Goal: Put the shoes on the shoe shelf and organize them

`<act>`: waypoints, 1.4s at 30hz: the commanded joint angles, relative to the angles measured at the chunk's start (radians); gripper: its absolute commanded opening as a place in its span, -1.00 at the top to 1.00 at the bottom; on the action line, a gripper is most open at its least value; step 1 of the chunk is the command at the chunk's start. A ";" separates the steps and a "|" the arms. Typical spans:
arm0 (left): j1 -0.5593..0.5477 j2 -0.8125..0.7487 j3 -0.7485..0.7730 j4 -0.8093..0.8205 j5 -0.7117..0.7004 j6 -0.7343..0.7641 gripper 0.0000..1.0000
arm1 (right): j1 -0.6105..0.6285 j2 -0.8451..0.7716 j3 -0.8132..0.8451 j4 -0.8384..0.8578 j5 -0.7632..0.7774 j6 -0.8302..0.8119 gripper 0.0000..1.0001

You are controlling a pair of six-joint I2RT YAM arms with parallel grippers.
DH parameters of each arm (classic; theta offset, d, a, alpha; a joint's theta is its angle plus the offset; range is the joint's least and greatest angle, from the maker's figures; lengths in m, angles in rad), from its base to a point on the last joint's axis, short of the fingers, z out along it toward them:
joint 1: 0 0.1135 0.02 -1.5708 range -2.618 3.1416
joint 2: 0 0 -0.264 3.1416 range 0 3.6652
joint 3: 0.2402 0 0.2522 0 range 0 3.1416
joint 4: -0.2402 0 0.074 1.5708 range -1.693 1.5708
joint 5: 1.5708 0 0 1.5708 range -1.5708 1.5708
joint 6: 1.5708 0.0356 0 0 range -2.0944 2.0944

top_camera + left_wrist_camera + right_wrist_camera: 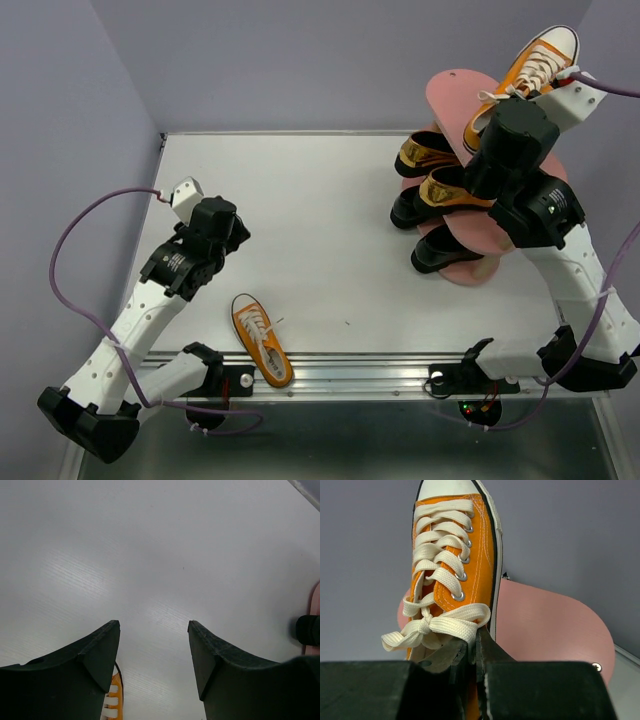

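- Lavender walls [300, 60] close in a white bench [330, 230], with the pink shoe shelf [450, 90] standing at the upper right of the overhead view.
- Lower boards of the shelf already carry the gold loafers [440, 190] and the black dress shoes [440, 252], crowded together at its left side (the right arm hides part of them, so I cannot count all four).
- One orange sneaker [455, 545] is up at the top board, toe pointing to the upper right. The right fingers [476, 655] are pressed together on its collar just behind the lace bow, and whether its sole is down on the board cannot be told.
- A second orange sneaker [262, 340] lies on the bench at the lower centre-left, near the front rail and well apart from the shelf.
- The left fingers [232, 232] stand apart and hold nothing, above bare bench just beyond that shoe.
- By my judgement the job is well over halfway: what is left is setting down the held sneaker, then fetching its mate and pairing them on the top board.
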 commanded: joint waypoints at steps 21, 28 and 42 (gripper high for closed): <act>0.003 0.006 -0.044 0.057 0.035 0.024 -0.36 | -0.008 -0.150 -0.293 0.100 0.249 0.297 0.99; 0.004 0.017 -0.038 0.062 0.040 0.036 -0.36 | -0.008 -0.170 -0.333 0.097 0.288 0.308 0.99; 0.003 0.012 -0.047 0.056 0.035 0.042 -0.36 | -0.018 -0.171 -0.396 0.094 0.275 0.320 0.43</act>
